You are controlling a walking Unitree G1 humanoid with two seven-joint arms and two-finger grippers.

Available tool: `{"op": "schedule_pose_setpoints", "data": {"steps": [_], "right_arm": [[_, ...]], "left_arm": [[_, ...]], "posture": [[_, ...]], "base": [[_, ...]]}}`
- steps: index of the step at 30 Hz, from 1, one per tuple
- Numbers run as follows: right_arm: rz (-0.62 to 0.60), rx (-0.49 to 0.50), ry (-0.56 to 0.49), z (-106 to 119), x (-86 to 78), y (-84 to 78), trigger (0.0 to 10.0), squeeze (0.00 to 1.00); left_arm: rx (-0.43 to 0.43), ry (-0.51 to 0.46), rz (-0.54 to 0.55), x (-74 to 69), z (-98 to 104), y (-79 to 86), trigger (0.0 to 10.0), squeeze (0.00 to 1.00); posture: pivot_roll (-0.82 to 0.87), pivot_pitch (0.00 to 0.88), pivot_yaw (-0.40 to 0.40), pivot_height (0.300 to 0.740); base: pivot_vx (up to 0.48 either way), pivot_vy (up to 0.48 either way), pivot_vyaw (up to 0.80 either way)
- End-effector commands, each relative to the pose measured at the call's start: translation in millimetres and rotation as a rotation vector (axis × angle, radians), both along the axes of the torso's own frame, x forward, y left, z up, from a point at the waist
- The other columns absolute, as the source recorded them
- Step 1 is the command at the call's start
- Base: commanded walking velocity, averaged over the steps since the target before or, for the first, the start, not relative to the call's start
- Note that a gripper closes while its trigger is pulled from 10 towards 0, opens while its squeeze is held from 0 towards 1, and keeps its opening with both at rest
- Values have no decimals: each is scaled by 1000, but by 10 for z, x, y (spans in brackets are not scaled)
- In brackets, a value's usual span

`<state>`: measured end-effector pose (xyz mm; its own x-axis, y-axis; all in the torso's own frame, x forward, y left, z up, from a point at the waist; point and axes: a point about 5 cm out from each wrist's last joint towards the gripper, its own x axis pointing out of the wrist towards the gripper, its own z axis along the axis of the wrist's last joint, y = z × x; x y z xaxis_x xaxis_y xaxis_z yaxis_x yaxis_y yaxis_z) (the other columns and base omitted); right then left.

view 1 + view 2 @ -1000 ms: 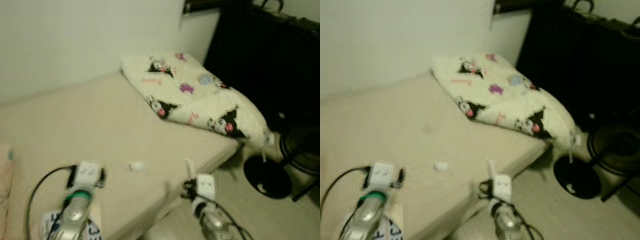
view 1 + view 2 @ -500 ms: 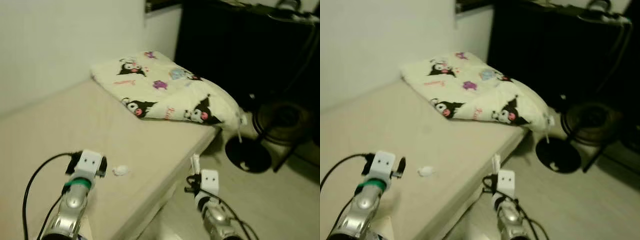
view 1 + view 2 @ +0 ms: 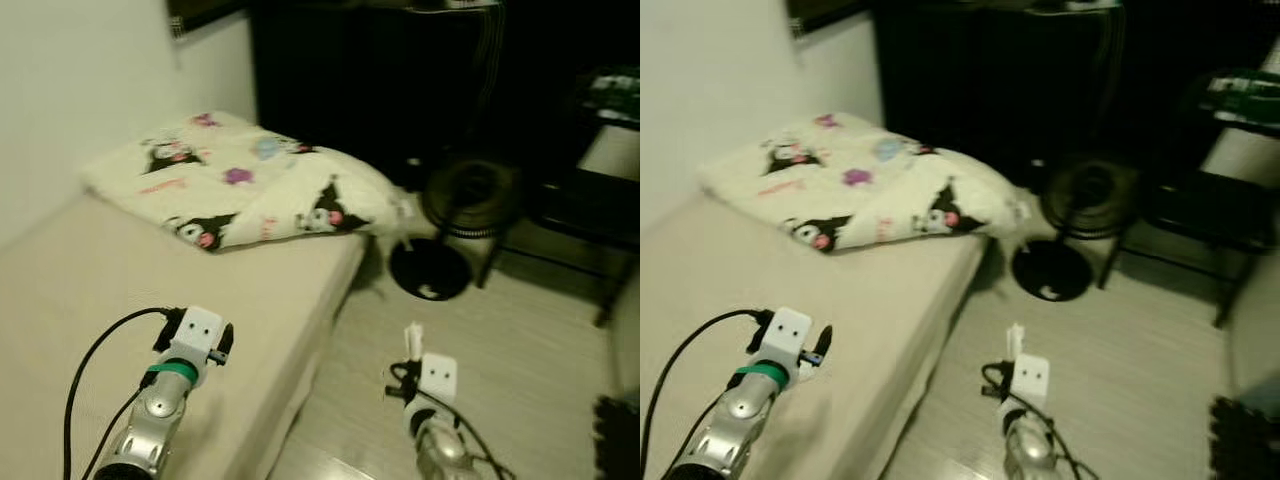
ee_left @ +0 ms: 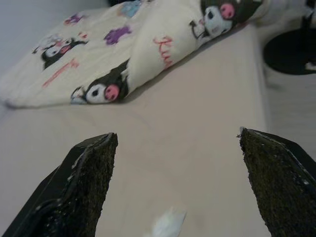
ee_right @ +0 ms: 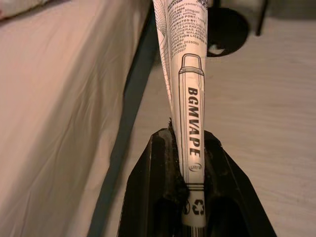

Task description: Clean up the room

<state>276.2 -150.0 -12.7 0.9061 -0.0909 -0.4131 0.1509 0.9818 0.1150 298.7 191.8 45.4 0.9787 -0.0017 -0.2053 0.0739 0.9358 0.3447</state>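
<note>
Right end effector: nearest to us, low over the floor beside the bed; its 2 black fingers are pinched tight on a folded paper packet.

Paper packet: white, flattened, standing up out of the grip; in the head view it shows as a small white strip above the wrist.

Writing on packet: we read "BGMVAPE" running lengthwise inside an outline drawing of a pen-shaped device, "ultra" in a small oval below it, a recycling mark at the gripped end, and fine print near the far end too small to make out.

Left end effector: held over the bed, fingers spread wide, gripping nothing.

White scrap: a small crumpled bit lying on the bed just ahead of the open fingers, between them.

Bed: beige, bare mattress surface.

Pillow: cream, printed with cartoon characters and pink script we cannot read; lies at the far end of the bed.

Floor: pale boards.

Fan: black, round base on the floor past the bed corner.

Step in hand, our judgement: carrying the packet off to be thrown away; no bin is visible to us.

How to do it well: we would keep the pinch firm, since the paper is thin and could slide, steer the right arm wide of the fan base, and note the scrap on the bed as 1 more item to collect.
</note>
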Motion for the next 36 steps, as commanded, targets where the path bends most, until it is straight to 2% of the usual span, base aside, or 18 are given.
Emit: {"op": "schedule_pose_setpoints", "data": {"steps": [1, 5, 7, 14, 17, 22, 24, 27, 33, 36], "right_arm": [[31, 3, 26, -57, -58, 81, 10000, 0], [44, 0, 20, -49, -52, 104, 10000, 0], [27, 12, 19, -52, -57, 82, 10000, 0], [54, 15, 28, -60, -62, 152, 10000, 0], [119, -41, 8, -34, -48, 226, 10000, 0], [116, -30, 5, -30, -45, 232, 10000, 0], [107, -24, 9, -35, -49, 224, 10000, 0], [104, -27, 9, -40, -56, 212, 10000, 0], [111, -38, 6, -39, -62, 199, 10000, 0], [117, -49, 5, -34, -54, 177, 10000, 0]], "left_arm": [[-1, 48, 27, -88, -140, 53, 10000, 0], [19, 52, 31, -99, -174, 60, 10000, 0], [13, 14, 82, -93, -127, 88, 10000, 0], [35, 10, 67, -89, -98, 78, 10000, 0], [42, 3, 120, -115, -108, 154, 10000, 0], [30, -6, 200, -121, -116, 248, 10000, 0], [38, -5, 192, -118, -114, 242, 10000, 0], [-10, 2, 122, -104, -98, 169, 10000, 0], [-36, -21, 178, -101, -62, 225, 10000, 0], [9, -27, 153, -121, -74, 207, 10000, 0]], "posture": [[24, 0, 123, 740], [24, 0, 123, 740], [37, 0, 95, 740], [49, 0, 79, 740], [38, 0, 81, 740], [46, 0, 78, 740], [47, 0, 79, 740], [49, 0, 78, 740], [49, 0, 67, 740], [39, 0, 69, 740]], "base": [[0, 0, -800], [0, 0, -800], [0, 0, -800], [0, 0, -800], [0, 0, -800], [0, 0, -800], [0, 0, -800], [0, 0, -800], [0, 0, -800], [0, 0, -800]]}}
